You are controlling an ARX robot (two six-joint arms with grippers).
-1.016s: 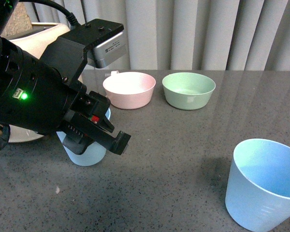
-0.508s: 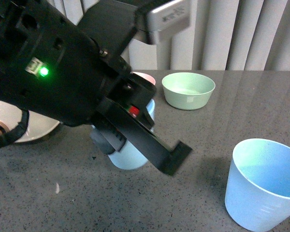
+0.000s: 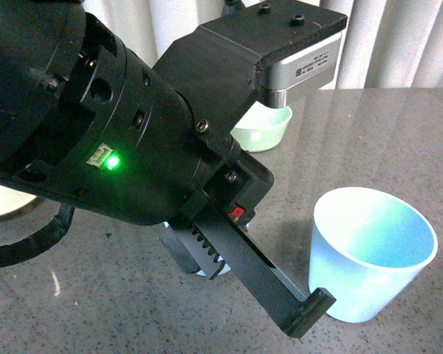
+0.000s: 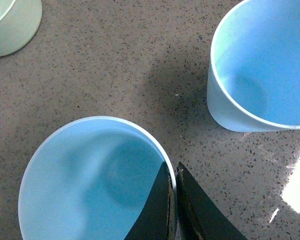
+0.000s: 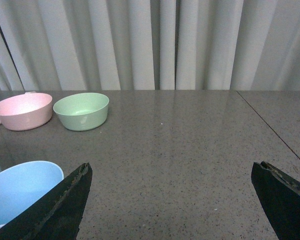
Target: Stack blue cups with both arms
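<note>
The left gripper (image 4: pixel 173 170) is clamped on the rim of the held blue cup (image 4: pixel 90 185), one finger inside and one outside. The free blue cup (image 3: pixel 369 258) stands upright at near right, apart from it. The right gripper (image 5: pixel 170 170) has its jaws spread wide. The print on the silver camera label (image 3: pixel 310 63) is too small to read.

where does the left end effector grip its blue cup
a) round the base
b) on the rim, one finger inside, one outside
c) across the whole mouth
b: the left wrist view shows the left end effector closed on the rim of the held blue cup, one finger inside, one outside.
</note>
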